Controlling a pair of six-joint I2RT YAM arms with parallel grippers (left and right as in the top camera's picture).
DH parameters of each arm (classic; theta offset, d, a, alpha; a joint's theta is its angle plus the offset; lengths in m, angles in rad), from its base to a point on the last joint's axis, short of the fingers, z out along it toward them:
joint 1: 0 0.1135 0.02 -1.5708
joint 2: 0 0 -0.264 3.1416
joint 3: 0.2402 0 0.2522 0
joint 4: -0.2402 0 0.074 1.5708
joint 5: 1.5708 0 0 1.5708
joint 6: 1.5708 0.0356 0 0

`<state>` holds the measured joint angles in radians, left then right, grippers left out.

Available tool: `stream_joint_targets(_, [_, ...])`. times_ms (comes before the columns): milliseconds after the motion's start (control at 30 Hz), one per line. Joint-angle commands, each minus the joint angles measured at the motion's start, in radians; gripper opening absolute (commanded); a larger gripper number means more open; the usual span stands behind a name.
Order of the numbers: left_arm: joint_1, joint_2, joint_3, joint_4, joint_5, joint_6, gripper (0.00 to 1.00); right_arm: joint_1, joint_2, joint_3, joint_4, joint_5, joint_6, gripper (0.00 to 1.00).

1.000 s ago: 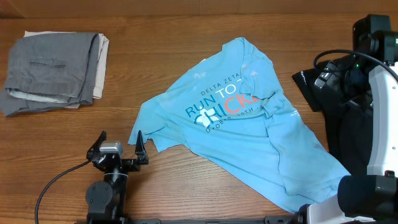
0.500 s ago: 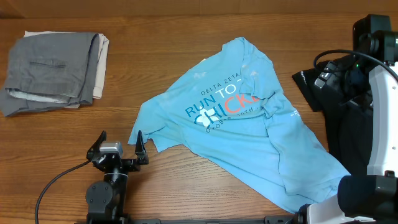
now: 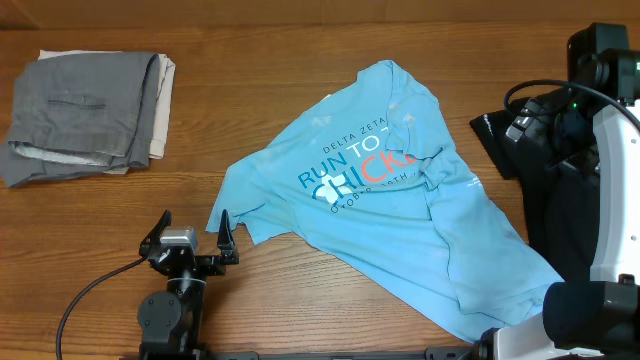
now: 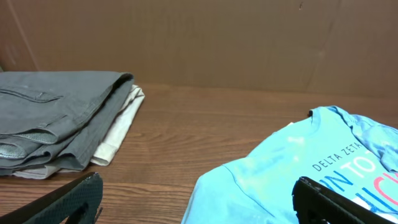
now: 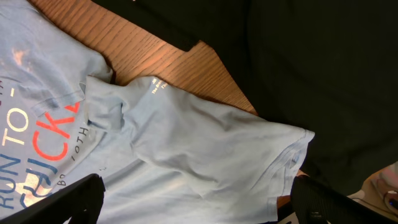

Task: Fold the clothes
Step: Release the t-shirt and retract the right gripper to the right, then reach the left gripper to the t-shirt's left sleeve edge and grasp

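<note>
Seen from overhead, the light blue T-shirt (image 3: 400, 215) lies face up and slantwise on the worktop (image 3: 250, 90), reaching from the middle toward the near right corner. Its lettering is partly covered by a rumpled flap of its own cloth. The grey trousers (image 3: 85, 105) sit folded at the far left corner, well apart. The left gripper (image 3: 190, 230) stands near the front edge with its fingers spread and nothing between them, just beside the shirt's nearest left corner. The right arm (image 3: 612, 150) rises at the right edge over a black cloth (image 3: 495, 135). The left wrist view shows both finger ends low and wide apart, with bare wood and the shirt's edge ahead and nothing held. In the right wrist view the right gripper (image 5: 198, 183) is also wide open and empty, hanging above the shirt's bottom hem, which lies partly on the black cloth. No fold looks begun, so the step in hand is probably to flatten the shirt. That would go best if each gripper pinched a single layer at an outer edge, the left at the near corner and the right at the hem. They would then draw apart evenly until the flap comes off the lettering, taking care not to catch the black cloth beneath.
</note>
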<state>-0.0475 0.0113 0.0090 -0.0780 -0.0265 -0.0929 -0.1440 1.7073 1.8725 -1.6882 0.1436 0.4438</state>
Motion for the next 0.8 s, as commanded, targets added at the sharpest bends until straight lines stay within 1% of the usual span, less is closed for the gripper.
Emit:
stream_joint_targets(0, [-0.006,-0.006,-0.003,0.002,0.009,0.026,1.00,-0.002,-0.007,-0.002,0.004,0.013,-0.003,1.00])
stream_joint_targets(267, [-0.006,-0.006,-0.003,0.005,0.013,0.025,1.00,-0.002,-0.007,-0.002,0.004,0.013,-0.003,1.00])
stream_joint_targets(367, [-0.006,-0.006,0.010,0.015,0.206,0.016,1.00,-0.002,-0.007,-0.002,0.004,0.013,-0.003,1.00])
stream_joint_targets(400, [-0.006,-0.006,0.029,-0.001,0.237,-0.011,1.00,-0.002,-0.007,-0.002,0.004,0.013,-0.003,1.00])
stream_joint_targets(433, [-0.006,-0.006,0.058,-0.032,0.237,-0.034,1.00,-0.002,-0.007,-0.002,0.004,0.013,-0.003,1.00])
stream_joint_targets(533, [-0.006,0.006,0.190,-0.147,0.224,-0.045,1.00,-0.002,-0.007,-0.002,0.004,0.013,-0.003,1.00])
stream_joint_targets(600, [-0.006,0.063,0.352,-0.248,0.179,-0.045,1.00,-0.002,-0.007,-0.002,0.004,0.013,-0.003,1.00])
stream_joint_targets(633, [-0.006,0.089,0.402,-0.284,0.163,-0.044,1.00,-0.002,-0.007,-0.002,0.004,0.013,-0.003,1.00])
stream_joint_targets(700, [-0.006,0.187,0.544,-0.396,0.128,-0.042,1.00,-0.002,-0.007,-0.002,0.004,0.013,-0.003,1.00])
stream_joint_targets(767, [-0.006,0.346,0.720,-0.563,0.101,-0.041,1.00,-0.002,-0.007,-0.002,0.004,0.013,-0.003,1.00])
